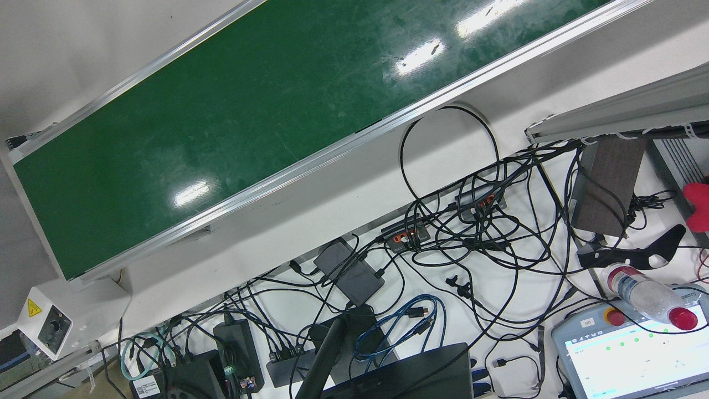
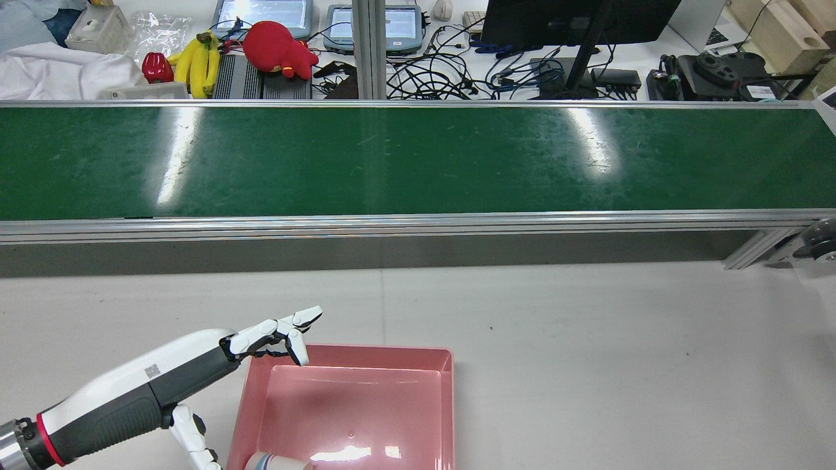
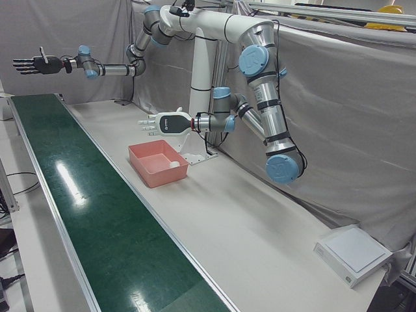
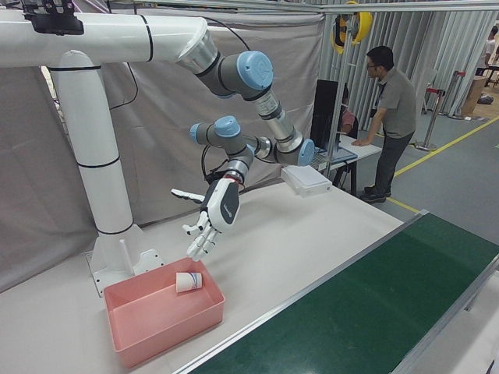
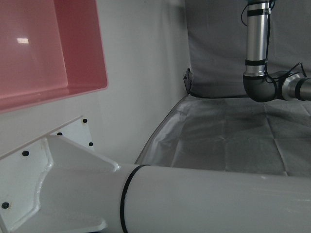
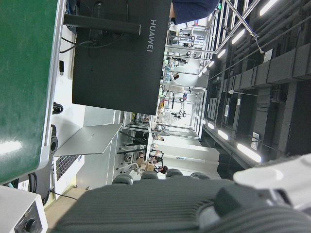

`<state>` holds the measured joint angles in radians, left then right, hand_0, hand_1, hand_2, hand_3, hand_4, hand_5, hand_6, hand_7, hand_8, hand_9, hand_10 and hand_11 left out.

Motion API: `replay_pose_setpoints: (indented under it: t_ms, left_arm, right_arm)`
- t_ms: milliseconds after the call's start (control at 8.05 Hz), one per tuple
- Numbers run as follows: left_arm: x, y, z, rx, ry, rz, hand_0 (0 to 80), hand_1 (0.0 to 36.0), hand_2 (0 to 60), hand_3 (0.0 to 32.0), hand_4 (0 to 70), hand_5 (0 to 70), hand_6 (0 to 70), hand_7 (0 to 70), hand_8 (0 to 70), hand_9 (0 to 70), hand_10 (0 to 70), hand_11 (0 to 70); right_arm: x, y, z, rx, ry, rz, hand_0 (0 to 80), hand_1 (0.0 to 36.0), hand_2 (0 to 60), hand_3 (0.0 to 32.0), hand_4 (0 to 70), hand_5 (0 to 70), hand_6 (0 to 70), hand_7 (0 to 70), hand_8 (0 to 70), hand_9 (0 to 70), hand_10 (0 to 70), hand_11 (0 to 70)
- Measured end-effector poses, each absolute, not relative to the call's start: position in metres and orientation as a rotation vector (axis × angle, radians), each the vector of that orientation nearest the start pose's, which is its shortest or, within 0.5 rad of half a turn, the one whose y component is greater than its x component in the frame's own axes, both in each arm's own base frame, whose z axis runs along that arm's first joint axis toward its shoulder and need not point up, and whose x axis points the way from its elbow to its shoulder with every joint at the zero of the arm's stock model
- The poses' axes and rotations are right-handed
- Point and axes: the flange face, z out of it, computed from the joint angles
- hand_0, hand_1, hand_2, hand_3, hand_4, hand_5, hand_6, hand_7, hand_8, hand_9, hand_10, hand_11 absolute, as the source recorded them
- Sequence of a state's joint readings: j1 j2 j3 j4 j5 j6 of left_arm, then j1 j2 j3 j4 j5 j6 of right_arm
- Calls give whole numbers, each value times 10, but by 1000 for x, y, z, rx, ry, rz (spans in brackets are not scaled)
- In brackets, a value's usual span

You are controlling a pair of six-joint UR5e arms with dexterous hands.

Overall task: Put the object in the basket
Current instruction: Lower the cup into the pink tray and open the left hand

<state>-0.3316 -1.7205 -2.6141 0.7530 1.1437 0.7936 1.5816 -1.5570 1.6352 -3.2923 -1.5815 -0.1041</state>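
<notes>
right-front view alone shows whole cup (image 4: 188, 282) — one, in one basket (image 4: 164, 326) | left hand (image 2: 261, 342) splayed, empty | right hand (image 3: 29, 64) splayed, empty

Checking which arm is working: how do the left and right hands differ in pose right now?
The left hand hangs low just above the pink basket's rim, fingers nearly level; the right hand is stretched out high, far from the basket, fingers level. The left hand looks white, the right hand dark. Both are open and hold nothing.

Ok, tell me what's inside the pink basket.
A small white paper cup lies on its side in the pink basket, near the wall facing the pedestal. Nothing else shows; the cup's inside is unseen.
</notes>
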Motion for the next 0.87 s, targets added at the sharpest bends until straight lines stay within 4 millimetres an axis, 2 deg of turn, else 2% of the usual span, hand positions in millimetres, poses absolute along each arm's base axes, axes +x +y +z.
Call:
replay_pose_setpoints:
  t_ms: [124,373,621,746,870]
  left_arm:
    - [238,-288,270,-163,2169,-1165,462,47,0,0,217,700,121,217,184,245,217,316]
    - [202,-312,270,-106,2210,-1261,461,56,20,0,224,700,120,220,167,220,214,313]
    - [169,-331,271,-38,2247,-1338,460,46,13,0,216,700,154,303,227,310,252,367]
    - [158,-337,272,-12,2257,-1360,459,42,2,0,207,700,160,321,238,329,263,382]
    - [153,-340,272,2,2261,-1372,459,46,1,0,197,700,152,303,221,304,253,369]
  right_arm:
    - [137,-488,663,-113,2190,-2354,0,0,0,0,0,0,0,0,0,0,0,0]
    - [137,-488,663,-113,2190,-2354,0,0,0,0,0,0,0,0,0,0,0,0]
    - [137,-488,663,-113,2190,-2354,0,0,0,0,0,0,0,0,0,0,0,0]
    - [138,-487,663,-113,2190,-2354,0,0,0,0,0,0,0,0,0,0,0,0]
    - [138,-488,663,-113,2190,-2354,0,0,0,0,0,0,0,0,0,0,0,0]
